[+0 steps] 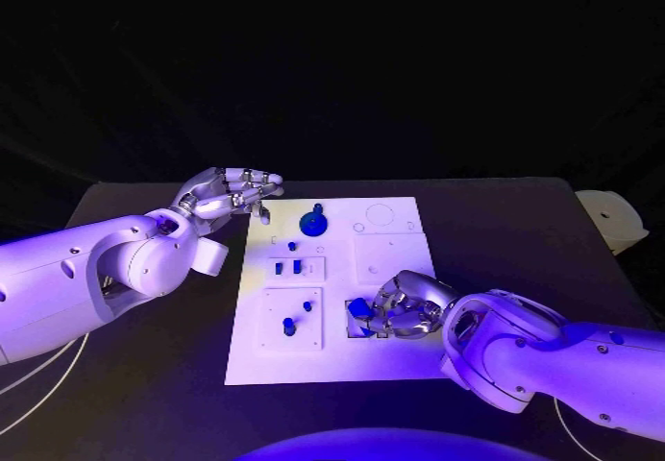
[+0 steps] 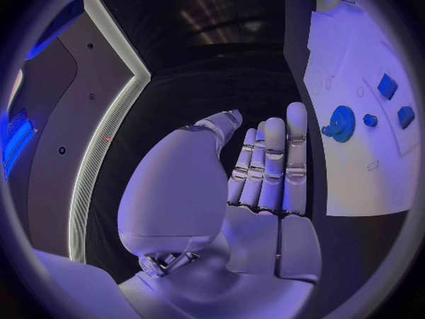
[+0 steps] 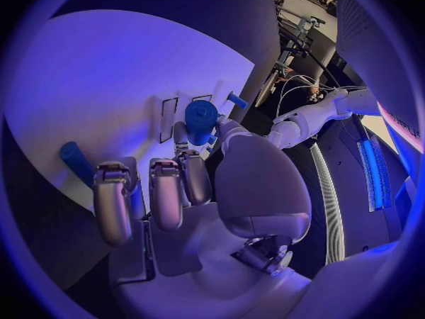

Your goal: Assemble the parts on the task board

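Note:
The white task board (image 1: 392, 363) lies in the middle of the black table. My right hand (image 1: 405, 305) hovers over its near right part, beside a dark slot (image 1: 357, 327). Thumb and a finger pinch a round blue part (image 3: 201, 120), also seen as the blue part (image 1: 360, 307) at the hand's left side. My left hand (image 1: 229, 195) sits at the board's far left corner, fingers (image 2: 270, 164) straight and together, holding nothing. A blue gear (image 1: 314, 225) stands near the board's far edge, the same gear (image 2: 341, 124) showing in the left wrist view.
Small blue parts (image 1: 287, 267) sit in a recess at the board's left middle, and two more (image 1: 290, 327) in the near left recess. A blue peg (image 3: 75, 161) lies on the board beyond my right fingers. A pale object (image 1: 610, 219) rests at the table's right edge.

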Controlling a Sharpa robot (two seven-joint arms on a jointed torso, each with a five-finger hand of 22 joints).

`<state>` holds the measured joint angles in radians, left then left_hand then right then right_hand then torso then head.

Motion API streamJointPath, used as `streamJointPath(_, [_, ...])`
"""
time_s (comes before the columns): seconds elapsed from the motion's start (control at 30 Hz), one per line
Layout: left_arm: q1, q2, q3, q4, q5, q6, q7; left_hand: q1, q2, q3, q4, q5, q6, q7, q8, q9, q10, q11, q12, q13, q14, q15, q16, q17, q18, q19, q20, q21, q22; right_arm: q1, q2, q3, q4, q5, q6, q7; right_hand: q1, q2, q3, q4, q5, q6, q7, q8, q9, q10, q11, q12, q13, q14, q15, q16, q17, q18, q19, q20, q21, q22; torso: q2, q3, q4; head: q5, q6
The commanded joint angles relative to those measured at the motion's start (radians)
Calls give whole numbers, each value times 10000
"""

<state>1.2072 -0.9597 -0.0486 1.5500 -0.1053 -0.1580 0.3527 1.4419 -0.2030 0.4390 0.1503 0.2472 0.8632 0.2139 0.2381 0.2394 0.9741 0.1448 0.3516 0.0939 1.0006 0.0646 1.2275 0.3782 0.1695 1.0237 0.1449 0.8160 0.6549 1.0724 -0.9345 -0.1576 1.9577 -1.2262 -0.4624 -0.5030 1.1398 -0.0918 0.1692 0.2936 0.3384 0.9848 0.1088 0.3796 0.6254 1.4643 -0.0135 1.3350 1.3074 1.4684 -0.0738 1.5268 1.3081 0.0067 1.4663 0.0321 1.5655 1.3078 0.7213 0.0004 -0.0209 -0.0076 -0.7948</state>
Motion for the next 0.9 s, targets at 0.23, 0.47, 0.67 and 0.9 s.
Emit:
streamJointPath(0.23, [3,7,6,36,15,187,64,-92,22,-8,-28,-51,-34,-32,63,16,-72,-29,82,19,-61,0,-61,-15,154,32,60,-46,-20,-26,102,-14,-125,-156,192,-133,-923,-83,-550,0,-676,563,-558,163,141,88,-64,28,1099,855,-89,48,1774,-67,1045,-73,53,2630,1,3,7,-10,20])
streamJointPath(0.47, [3,-10,6,40,15,178,53,-92,22,-8,-28,-51,-34,-32,63,16,-72,-29,82,19,-61,0,-61,-15,154,32,60,-46,-20,-26,123,-14,-154,-250,194,-155,-1520,63,-1258,10,-1746,521,-572,298,296,73,-74,-43,1089,849,-99,36,1747,-67,1045,-83,53,2630,5,5,-4,0,18])
streamJointPath(0.67, [3,-18,6,44,15,153,45,-95,23,-8,-28,-51,-39,-31,66,16,-80,-28,89,19,-57,0,-59,-16,154,37,59,-48,-23,-26,124,-14,-191,-347,50,-150,-1690,93,-1657,13,-1917,491,-569,349,355,57,-70,-89,1076,845,-95,28,1730,-67,1045,-79,53,2630,3,3,-5,-1,33])
streamJointPath(0.9, [3,-24,5,38,15,140,44,-96,20,-9,-29,-51,-43,-30,65,15,-85,-27,90,19,-58,0,-60,-17,154,38,59,-50,-24,-30,48,-14,-129,-451,-55,-6,-1665,235,-1975,-3,-1824,448,-567,401,411,38,-67,-136,1061,850,-92,40,1757,-67,1045,-75,53,2630,0,12,6,-13,39])
